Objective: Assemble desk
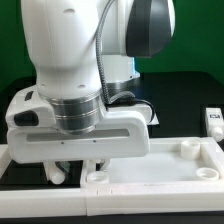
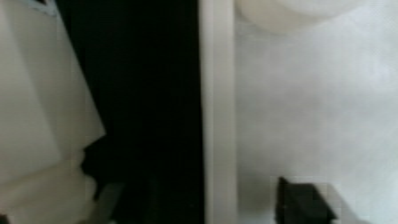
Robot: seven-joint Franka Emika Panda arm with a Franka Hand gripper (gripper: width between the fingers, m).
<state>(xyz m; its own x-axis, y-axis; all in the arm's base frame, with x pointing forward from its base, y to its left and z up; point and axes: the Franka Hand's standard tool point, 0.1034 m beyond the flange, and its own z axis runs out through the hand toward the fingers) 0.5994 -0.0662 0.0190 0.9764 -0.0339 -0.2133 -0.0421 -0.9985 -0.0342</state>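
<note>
The desk's large white panel lies flat at the front of the exterior view, with round corner sockets on it. In the wrist view the panel fills one side, with its raised rim running along the frame and one socket at the far end. My gripper hangs low over the panel's edge on the exterior view's left. In the wrist view the gripper is open and empty, with one dark finger over the panel and the other over the black table, apart from the rim. A tagged white leg lies at the exterior view's right.
A white bar lies along the black table at the exterior view's left; a white leg lies beside the panel in the wrist view. My own arm hides the table's middle in the exterior view.
</note>
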